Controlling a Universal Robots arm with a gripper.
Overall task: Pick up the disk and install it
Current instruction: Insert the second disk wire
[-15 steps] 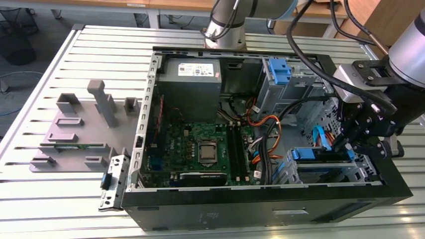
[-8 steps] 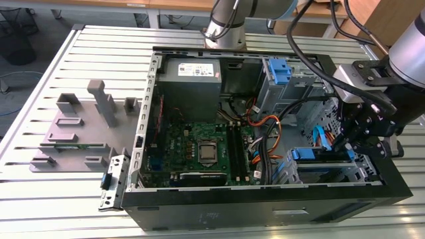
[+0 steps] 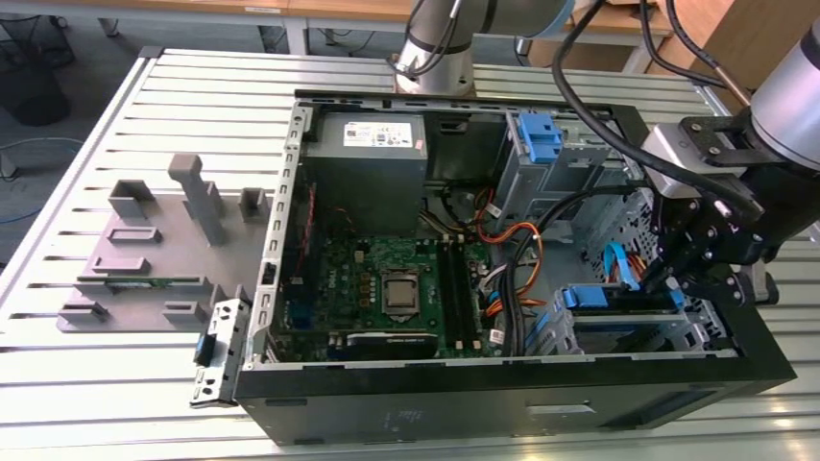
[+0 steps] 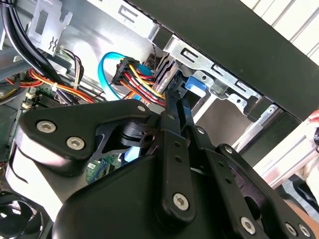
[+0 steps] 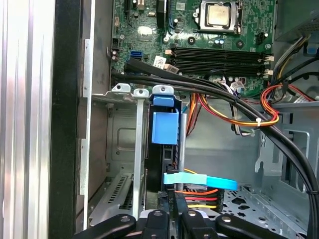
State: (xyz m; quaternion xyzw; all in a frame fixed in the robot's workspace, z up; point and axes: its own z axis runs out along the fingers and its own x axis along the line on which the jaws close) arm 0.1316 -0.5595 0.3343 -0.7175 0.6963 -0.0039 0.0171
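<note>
Black tool (image 5: pixel 172 219) clamps the flat silver metal disk with blue plastic rails (image 5: pixel 164 127) edge-on in its drive bay (rigid, fairly heavy, fragile; grip by side edges).

Bright, even light across the ribbed counter (image 3: pixel 154 106) in the exterior view, soft glare on its slats. Mild shade inside the computer case (image 3: pixel 384 408). Blown-out white at one corner in the second wrist view, near black linkage soft. Crisp motherboard (image 5: pixel 214 35) in the first wrist view.
</note>
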